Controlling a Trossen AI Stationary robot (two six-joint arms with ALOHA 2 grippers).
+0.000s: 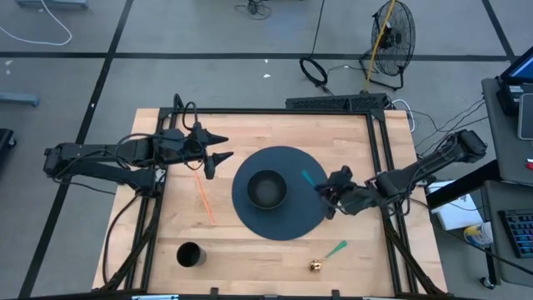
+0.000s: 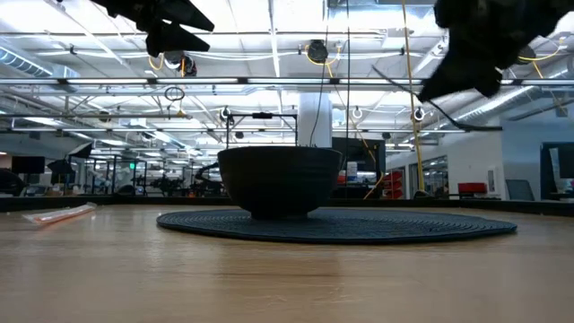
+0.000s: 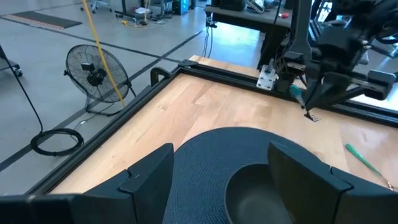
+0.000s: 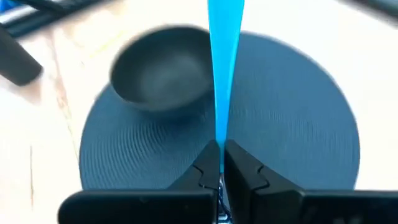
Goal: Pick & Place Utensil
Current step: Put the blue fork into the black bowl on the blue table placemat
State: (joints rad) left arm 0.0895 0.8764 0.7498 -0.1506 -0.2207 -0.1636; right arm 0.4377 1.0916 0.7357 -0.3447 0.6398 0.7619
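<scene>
A teal utensil (image 4: 224,68) is in my right gripper (image 4: 221,158), which is shut on it above the right part of the dark round mat (image 1: 291,221). In the high view the utensil's handle points up and left, past the dark bowl (image 1: 266,188) standing on the mat's middle. My left gripper (image 1: 218,157) is open and hovers left of the mat, holding nothing; its wrist view looks over the bowl (image 3: 261,193). An orange utensil (image 1: 204,198) lies flat on the wood left of the mat, and a green one (image 1: 336,249) lies near the table's near edge. My right gripper pinches the teal utensil between its two fingers at one end of the handle (image 4: 219,140). It lies across the fingers, so the handle sticks up on one side and the metal fork head sticks out on the other. The utensil is lifted clear of the mat.
A black cup (image 1: 190,255) stands near the near-left corner. The green utensil has a small gold head. A raised black frame (image 1: 379,158) runs along the table's sides. Bare wood shows between the mat and the near edge.
</scene>
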